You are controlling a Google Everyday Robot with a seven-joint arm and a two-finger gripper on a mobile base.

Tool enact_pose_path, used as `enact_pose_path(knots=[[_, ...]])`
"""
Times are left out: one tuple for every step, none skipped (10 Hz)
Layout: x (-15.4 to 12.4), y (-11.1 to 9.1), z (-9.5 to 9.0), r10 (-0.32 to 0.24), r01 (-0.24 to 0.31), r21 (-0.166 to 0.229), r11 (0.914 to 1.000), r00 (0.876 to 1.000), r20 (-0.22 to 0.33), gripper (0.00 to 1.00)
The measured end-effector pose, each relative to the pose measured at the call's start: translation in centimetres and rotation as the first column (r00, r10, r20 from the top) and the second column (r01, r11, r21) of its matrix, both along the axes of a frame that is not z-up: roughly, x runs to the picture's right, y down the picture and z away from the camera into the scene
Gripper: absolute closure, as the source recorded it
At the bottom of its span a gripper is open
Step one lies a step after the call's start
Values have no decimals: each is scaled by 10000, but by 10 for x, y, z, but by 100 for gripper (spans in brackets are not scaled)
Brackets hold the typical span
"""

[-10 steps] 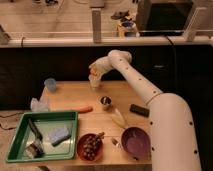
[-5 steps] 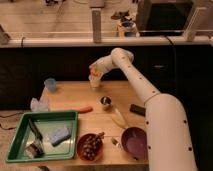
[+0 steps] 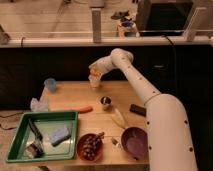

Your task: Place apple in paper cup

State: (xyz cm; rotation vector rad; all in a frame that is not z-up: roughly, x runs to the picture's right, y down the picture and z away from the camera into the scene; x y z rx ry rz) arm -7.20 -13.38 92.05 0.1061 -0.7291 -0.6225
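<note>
Currently the pincer is releasing the apple; directly below, the paper cup could tip if release is off-centre.

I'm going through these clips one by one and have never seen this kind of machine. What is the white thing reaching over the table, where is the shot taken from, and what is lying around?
The white thing is a robot arm on a mobile base, reaching to the table's far edge. There is one camera view, looking down at the wooden table from the near side; its mount is not on record.

The arm's end effector is at the far edge, directly above the paper cup, with something orange, apparently the apple, at its tip.

Also on the table: a blue cup, a carrot, a small dark metal cup, a green tray, a red bowl and a purple bowl.
</note>
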Motion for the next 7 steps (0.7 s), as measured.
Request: enact_pose_path(knots=[[-1, 1, 0, -7, 7, 3, 10000, 10000, 0, 22], [-1, 1, 0, -7, 7, 10, 10000, 10000, -5, 20], [0, 1, -1, -6, 6, 21, 10000, 10000, -8, 20], [-1, 1, -1, -19, 19, 28, 10000, 10000, -9, 20], [-1, 1, -1, -40, 40, 40, 10000, 10000, -25, 20], [0, 1, -2, -109, 109, 58, 9999, 9999, -77, 20], [0, 1, -2, -158, 159, 75, 9998, 9998, -107, 20]])
